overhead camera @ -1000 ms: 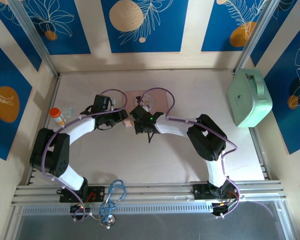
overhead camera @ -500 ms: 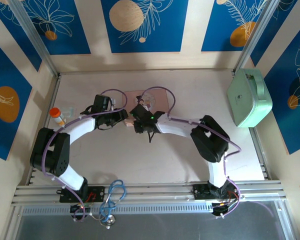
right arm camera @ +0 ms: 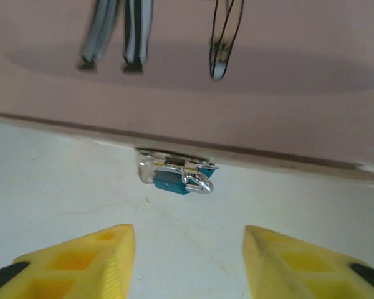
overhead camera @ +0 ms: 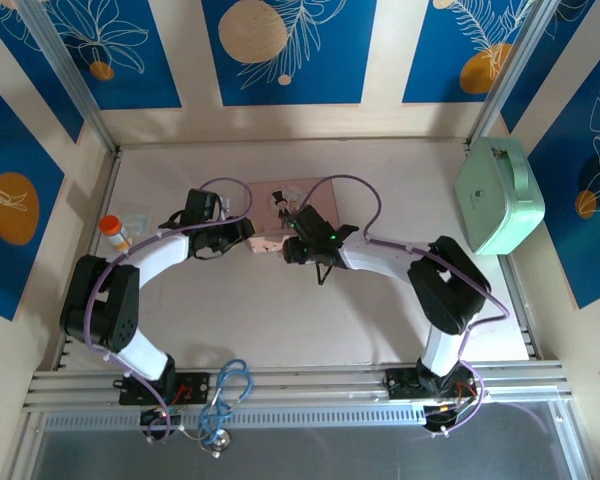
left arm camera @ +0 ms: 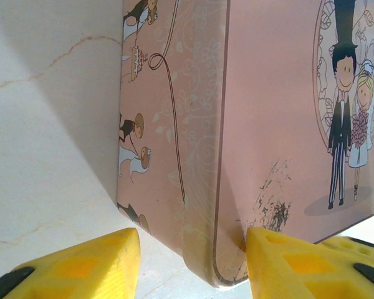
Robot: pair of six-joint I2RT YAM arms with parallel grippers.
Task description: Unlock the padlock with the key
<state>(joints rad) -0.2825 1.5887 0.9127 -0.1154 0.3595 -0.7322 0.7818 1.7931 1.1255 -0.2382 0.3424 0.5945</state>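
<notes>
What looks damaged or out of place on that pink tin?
The pink tin has a patch of dark scuff marks on its lid near the corner, beside the feet of the cartoon couple. Nothing else looks odd.

The left arm (overhead camera: 150, 255) rises from its base at 7 o'clock and bends towards 3 o'clock. Its left gripper (overhead camera: 244, 233) has its jaws partly open. The right arm (overhead camera: 380, 258) arcs from 5 o'clock towards 9 o'clock. Its right gripper (overhead camera: 291, 248) also has its jaws parted, and the two grippers face each other near the centre.
</notes>
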